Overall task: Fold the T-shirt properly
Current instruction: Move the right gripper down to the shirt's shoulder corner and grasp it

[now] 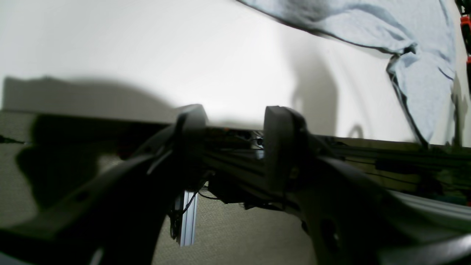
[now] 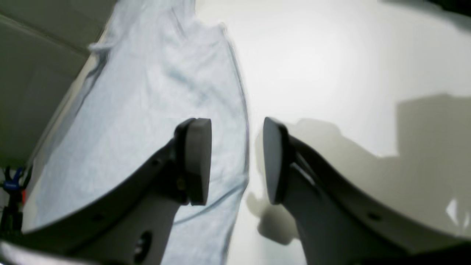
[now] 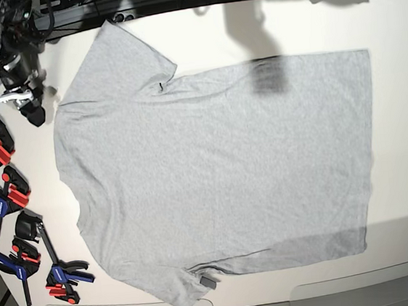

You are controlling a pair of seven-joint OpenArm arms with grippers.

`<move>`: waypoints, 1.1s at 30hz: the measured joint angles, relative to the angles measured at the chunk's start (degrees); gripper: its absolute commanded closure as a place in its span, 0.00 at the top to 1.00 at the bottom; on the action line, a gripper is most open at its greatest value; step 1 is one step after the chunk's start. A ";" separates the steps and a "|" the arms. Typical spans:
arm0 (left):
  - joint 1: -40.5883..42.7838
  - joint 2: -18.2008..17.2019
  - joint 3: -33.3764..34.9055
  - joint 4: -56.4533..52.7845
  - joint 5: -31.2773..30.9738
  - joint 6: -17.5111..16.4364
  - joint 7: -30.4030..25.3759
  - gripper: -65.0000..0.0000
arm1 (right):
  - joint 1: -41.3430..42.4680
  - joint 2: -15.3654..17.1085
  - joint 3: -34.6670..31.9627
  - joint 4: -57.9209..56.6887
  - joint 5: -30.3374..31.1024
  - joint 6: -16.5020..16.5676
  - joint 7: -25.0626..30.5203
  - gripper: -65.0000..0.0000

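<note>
Fabric of the T-shirt [image 1: 415, 40] fills the upper right corner of the left wrist view, lying on the white worktop [image 1: 184, 55]; the left end effector [image 1: 235, 143] hangs spread apart and empty near the worktop's edge. From the right wrist, the right end effector [image 2: 237, 160] is likewise parted, holding nothing, above the shirt's edge. Overhead, the shirt lies spread flat, plain side up, with clamps [image 3: 7, 192] lined along the left.
</note>
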 measured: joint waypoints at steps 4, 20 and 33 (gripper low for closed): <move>0.00 0.02 0.00 0.00 0.39 -0.02 0.02 0.38 | 3.74 1.18 -2.14 -8.37 1.03 0.44 -0.28 0.34; 0.00 0.02 0.00 0.00 0.42 0.00 0.09 0.38 | 9.97 1.27 -6.54 -11.98 0.63 1.20 -8.26 0.34; 0.00 0.02 0.00 0.00 0.37 0.00 0.96 0.38 | 9.97 1.29 -6.54 -11.98 1.40 4.59 -12.61 0.34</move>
